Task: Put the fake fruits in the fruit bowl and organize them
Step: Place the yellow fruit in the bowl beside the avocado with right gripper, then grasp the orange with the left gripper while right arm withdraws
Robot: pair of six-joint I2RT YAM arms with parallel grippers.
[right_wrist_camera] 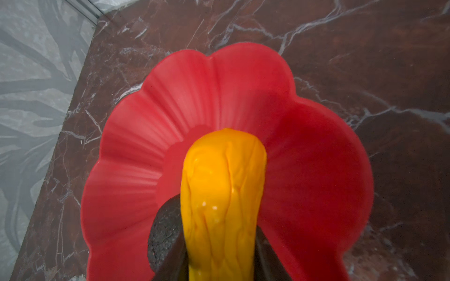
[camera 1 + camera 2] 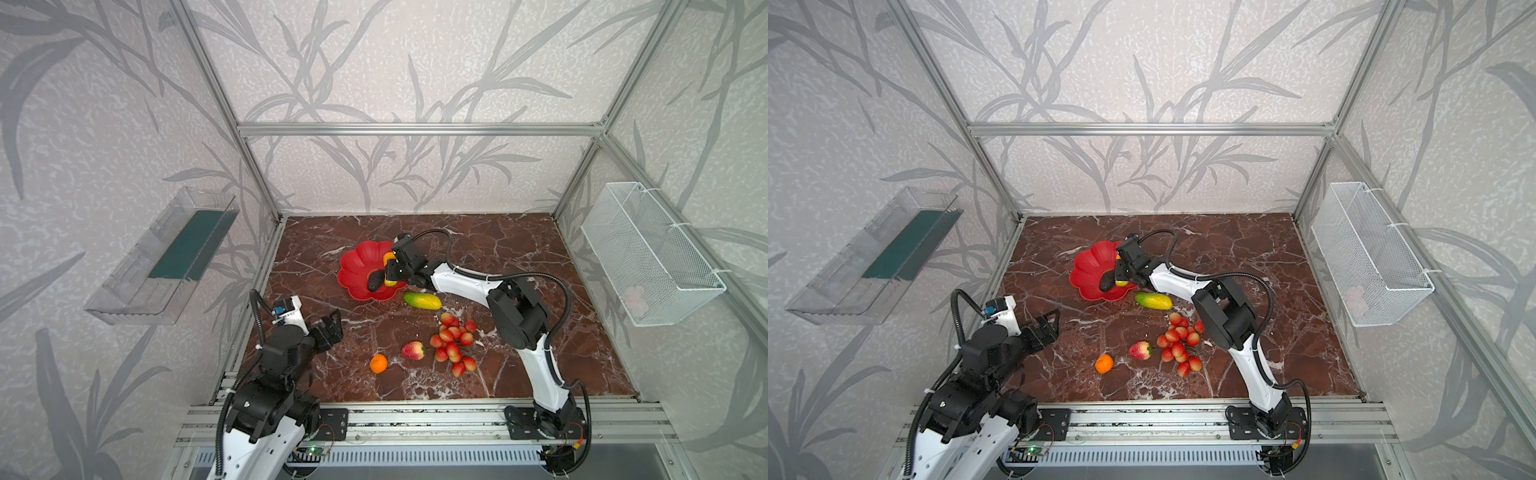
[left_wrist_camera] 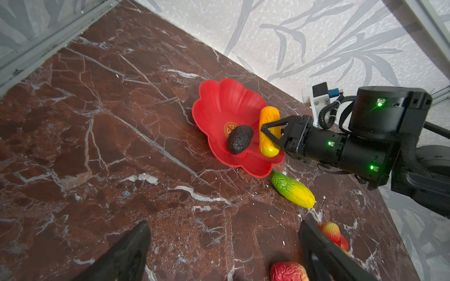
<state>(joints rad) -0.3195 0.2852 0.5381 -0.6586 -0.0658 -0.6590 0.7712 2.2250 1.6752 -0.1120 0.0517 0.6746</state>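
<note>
The right gripper [image 3: 266,132] is clamped on the yellow gourd [image 3: 267,116], holding it inside the red bowl [image 3: 219,97] beside the avocado [image 3: 239,142]. Placing is in hand; the next move likely calls for a gentle release. The left gripper [image 2: 331,327] stands wide open, empty.

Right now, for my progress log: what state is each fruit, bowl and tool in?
Red scalloped plastic bowl: upright, partly filled.
Dark bumpy avocado: lying in bowl.
Yellow-orange long gourd: gripped over bowl.
Green-yellow mango: on table beside bowl.
Red-pink berry bunch: on table.
Red-pink peach: on table.
Orange tangerine: on table.
Left tool: open, empty.
Right tool: shut on gourd.
</note>
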